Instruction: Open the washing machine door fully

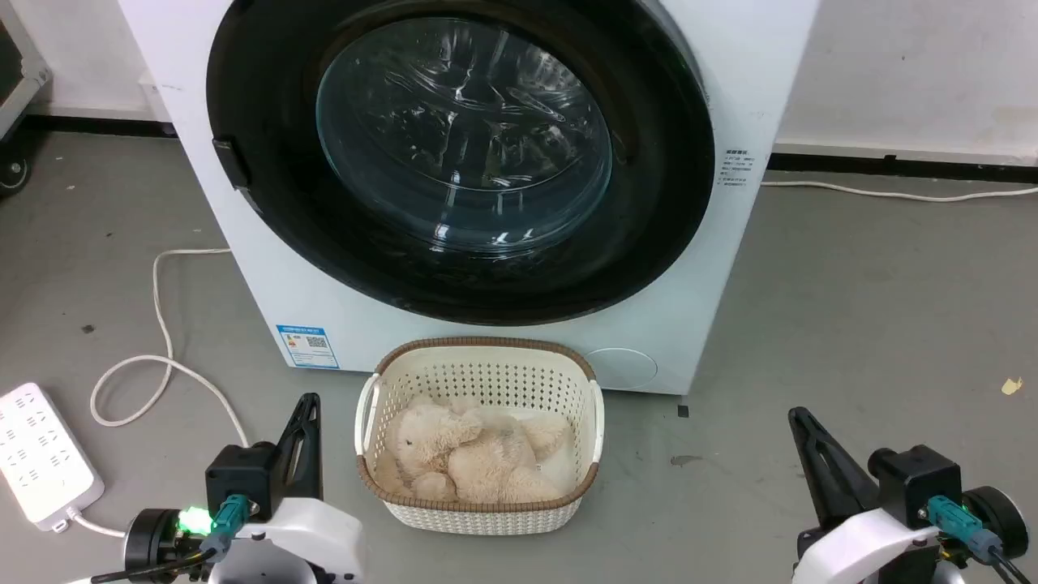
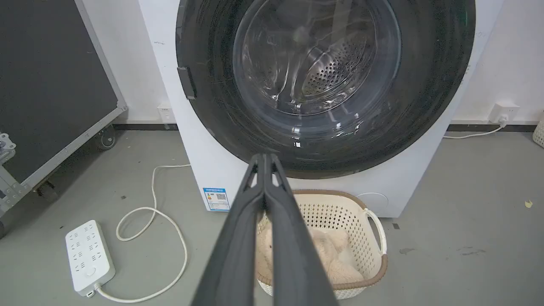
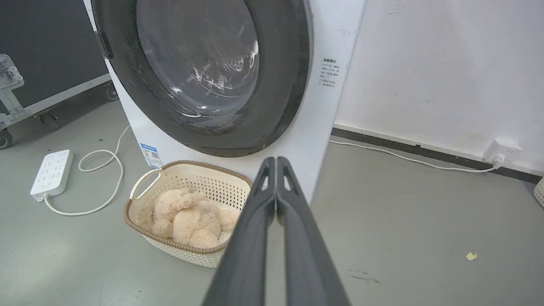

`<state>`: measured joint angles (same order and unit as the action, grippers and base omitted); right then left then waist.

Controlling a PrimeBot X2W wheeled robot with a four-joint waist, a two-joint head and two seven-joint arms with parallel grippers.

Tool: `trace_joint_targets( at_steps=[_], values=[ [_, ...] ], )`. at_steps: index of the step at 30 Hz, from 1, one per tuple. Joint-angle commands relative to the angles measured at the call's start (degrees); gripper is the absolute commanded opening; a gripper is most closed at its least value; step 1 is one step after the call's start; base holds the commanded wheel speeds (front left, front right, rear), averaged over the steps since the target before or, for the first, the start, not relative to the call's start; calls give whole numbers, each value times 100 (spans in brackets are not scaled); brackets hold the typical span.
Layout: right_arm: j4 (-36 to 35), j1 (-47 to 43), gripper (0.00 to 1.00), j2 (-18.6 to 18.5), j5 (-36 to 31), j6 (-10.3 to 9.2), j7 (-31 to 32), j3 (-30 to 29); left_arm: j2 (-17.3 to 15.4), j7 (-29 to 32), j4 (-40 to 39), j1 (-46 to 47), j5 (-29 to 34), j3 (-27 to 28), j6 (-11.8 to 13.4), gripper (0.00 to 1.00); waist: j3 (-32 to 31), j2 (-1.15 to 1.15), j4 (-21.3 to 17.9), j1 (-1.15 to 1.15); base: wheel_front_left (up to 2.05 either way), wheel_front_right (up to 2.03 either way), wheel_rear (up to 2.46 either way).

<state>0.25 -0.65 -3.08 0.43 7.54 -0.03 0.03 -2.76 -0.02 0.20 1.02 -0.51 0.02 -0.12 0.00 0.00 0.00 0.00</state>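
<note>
The left gripper (image 1: 309, 403) has its two long dark fingers pressed together along their length and holds nothing. In the left wrist view its joined fingertips (image 2: 264, 158) point at the lower rim of the washing machine door (image 2: 323, 80) without touching it. The right gripper (image 1: 799, 415) is pinched together and empty as well, and in the right wrist view its tips (image 3: 276, 160) aim at the machine's lower right corner. Between the two grippers, nearer the left one, a cream perforated plastic basket with a brown woven rim (image 1: 486, 344) sits on the grey floor and holds a pale beige plush toy (image 1: 470, 454). Just beyond the basket, ahead of both grippers, stands the white boxy washing machine (image 1: 697, 308). Its large round glossy black door with a clear bulging glass centre (image 1: 462, 154) lies flat against the machine's front, apart from both grippers. A small dark handle tab (image 1: 231, 162) sits on the door's edge on the left gripper's side. A small blue label sticker (image 1: 307, 346) is on the machine's lower front, just ahead of the left gripper. Outward to that gripper's left lie a white power strip (image 1: 40, 454) and a looping white cable (image 1: 162, 357). Further left, the left wrist view shows a black wheeled case with metal edging (image 2: 51, 85). Far to the right gripper's right, a white wall socket (image 3: 501, 151) is fixed low on the pale wall.
</note>
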Motion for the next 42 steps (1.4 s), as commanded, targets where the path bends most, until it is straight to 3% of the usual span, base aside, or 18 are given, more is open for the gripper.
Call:
trace_joint_targets(
  at_steps=[1,27,28,42],
  values=[
    [-25,65,0,20,-43,-5,3,-3,-11,2,-20,-102,51,-2,12,0,0,0,0,0,0,0,0],
    [-25,65,0,21,-43,-5,3,-3,-11,2,-20,-102,51,-2,12,0,0,0,0,0,0,0,0],
    [1,-1,100,0,2,1,0,3,0,-1,2,1,-3,2,0,100,0,0,0,0,0,0,0],
    [-32,-7,100,2,59,0,-152,-92,0,-153,85,4,-72,-61,7,100,49,0,8,0,0,0,0]
  ],
)
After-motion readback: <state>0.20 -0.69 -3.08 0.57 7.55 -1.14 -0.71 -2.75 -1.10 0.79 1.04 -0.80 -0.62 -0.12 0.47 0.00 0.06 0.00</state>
